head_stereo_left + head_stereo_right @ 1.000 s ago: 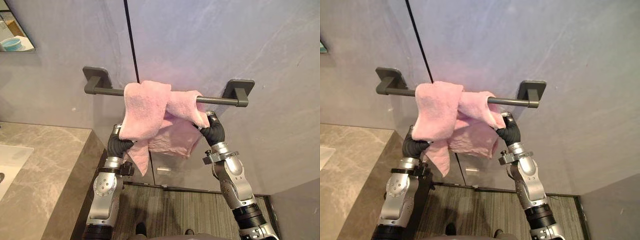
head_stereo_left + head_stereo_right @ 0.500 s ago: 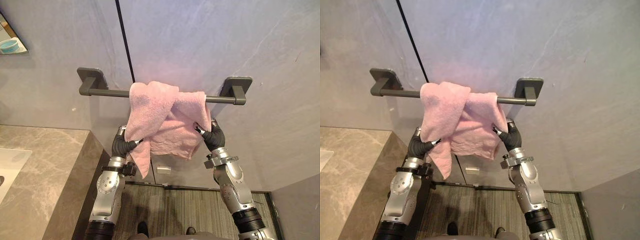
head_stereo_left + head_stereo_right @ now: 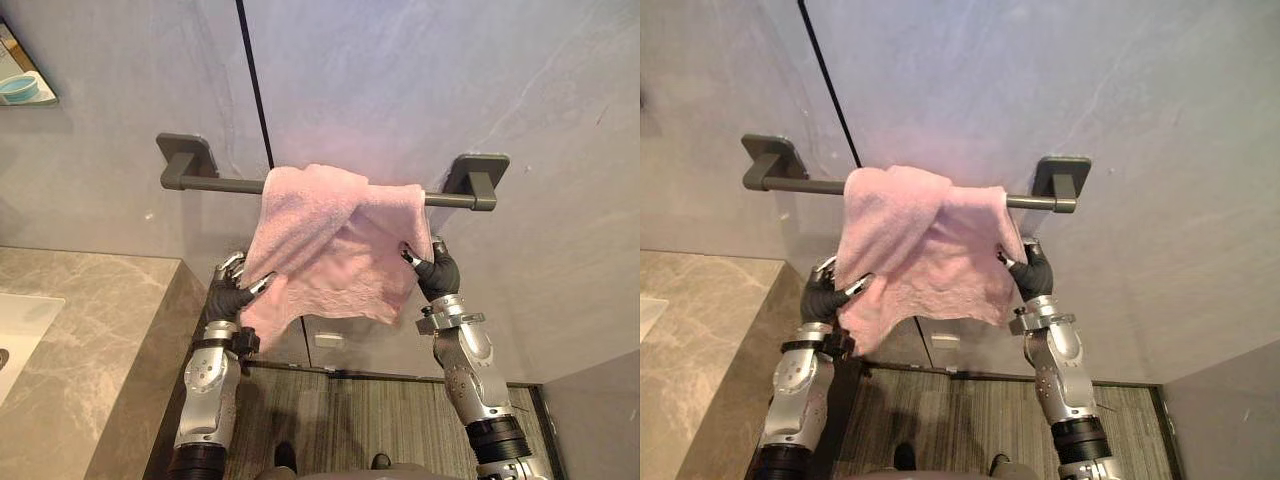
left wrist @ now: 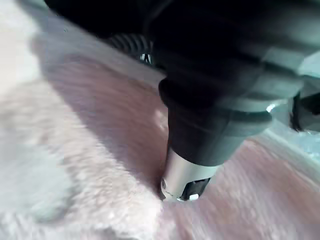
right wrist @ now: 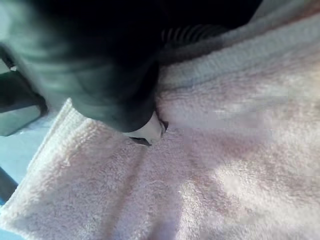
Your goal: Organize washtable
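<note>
A pink towel (image 3: 335,250) hangs over the dark towel bar (image 3: 215,185) on the grey wall, bunched in crossed folds. My left hand (image 3: 232,295) is at the towel's lower left corner. Its fingers are loosened and spread, with the cloth (image 4: 75,165) resting against them. On the other side, my right hand (image 3: 438,275) is curled on the towel's right edge just below the bar. In the right wrist view the pink cloth (image 5: 240,150) lies right against that hand.
A brown stone counter (image 3: 90,330) with a white basin (image 3: 20,320) stands at the left, close to my left arm. A teal bowl (image 3: 20,88) sits on a ledge at the upper left. Striped flooring (image 3: 340,420) lies below the bar.
The towel has been pulled wider along the bar and hangs flatter. My left hand's fingers have uncurled from the lower left corner. My right hand has moved right with the edge.
</note>
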Available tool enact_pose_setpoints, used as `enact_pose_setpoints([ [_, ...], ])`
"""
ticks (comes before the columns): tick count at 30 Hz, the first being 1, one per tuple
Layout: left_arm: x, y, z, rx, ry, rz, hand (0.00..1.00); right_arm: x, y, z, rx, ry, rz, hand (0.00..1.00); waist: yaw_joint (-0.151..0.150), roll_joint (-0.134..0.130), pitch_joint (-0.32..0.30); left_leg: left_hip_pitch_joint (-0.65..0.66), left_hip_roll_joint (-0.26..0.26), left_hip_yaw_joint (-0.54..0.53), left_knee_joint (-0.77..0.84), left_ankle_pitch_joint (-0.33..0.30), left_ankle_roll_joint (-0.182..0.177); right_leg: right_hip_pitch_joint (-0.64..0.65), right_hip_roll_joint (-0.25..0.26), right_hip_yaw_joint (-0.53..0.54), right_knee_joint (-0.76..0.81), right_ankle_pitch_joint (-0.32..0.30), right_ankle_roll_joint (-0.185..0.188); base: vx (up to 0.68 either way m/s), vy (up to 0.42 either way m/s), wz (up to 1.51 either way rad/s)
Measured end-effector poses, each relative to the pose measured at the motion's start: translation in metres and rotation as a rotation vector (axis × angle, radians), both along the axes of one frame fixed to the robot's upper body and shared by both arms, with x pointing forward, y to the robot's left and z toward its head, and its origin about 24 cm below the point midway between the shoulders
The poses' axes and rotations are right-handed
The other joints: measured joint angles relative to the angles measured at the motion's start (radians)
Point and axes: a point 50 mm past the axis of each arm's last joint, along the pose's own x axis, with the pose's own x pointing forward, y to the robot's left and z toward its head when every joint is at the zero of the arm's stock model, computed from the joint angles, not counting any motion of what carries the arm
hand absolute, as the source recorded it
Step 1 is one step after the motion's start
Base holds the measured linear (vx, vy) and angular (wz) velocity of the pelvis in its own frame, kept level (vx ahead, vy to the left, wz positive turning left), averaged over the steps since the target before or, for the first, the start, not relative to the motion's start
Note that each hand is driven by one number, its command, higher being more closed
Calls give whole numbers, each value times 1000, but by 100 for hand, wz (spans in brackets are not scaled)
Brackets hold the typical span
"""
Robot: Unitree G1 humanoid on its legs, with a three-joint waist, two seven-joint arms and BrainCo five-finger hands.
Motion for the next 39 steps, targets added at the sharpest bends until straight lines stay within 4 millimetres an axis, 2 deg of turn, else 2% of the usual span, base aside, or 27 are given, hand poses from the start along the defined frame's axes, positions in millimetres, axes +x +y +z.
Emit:
enact_pose_setpoints([
  [7, -1, -1, 1, -11, -3, -4, 0, -3, 1, -2, -4, 1, 3, 100, 1, -2, 0, -1, 0, -1, 0, 0, 0, 0, 0, -1, -1, 0, 0, 0, 0, 0],
  [20, -6, -18, 23, -30, -101, -127, 0, -4, 3, -6, -48, 8, 26, 100, 5, -4, -1, -1, 0, -4, 1, 0, 0, 2, 0, -6, 0, 1, -1, 0, 0, 0],
  [31, -1, -50, 44, -17, -193, -330, 0, 1, 18, -9, -84, 20, 100, 100, 1, -5, -2, 0, 0, 8, 1, 1, 0, 3, 2, 7, -15, 18, -3, 0, 0, -3],
  [39, -1, -53, 45, -17, -199, -339, 0, 1, 22, -14, -110, 39, 124, 100, 0, -6, -21, 1, 0, 8, 0, 1, 0, 3, 3, 8, -17, 18, -3, 0, 0, 0],
])
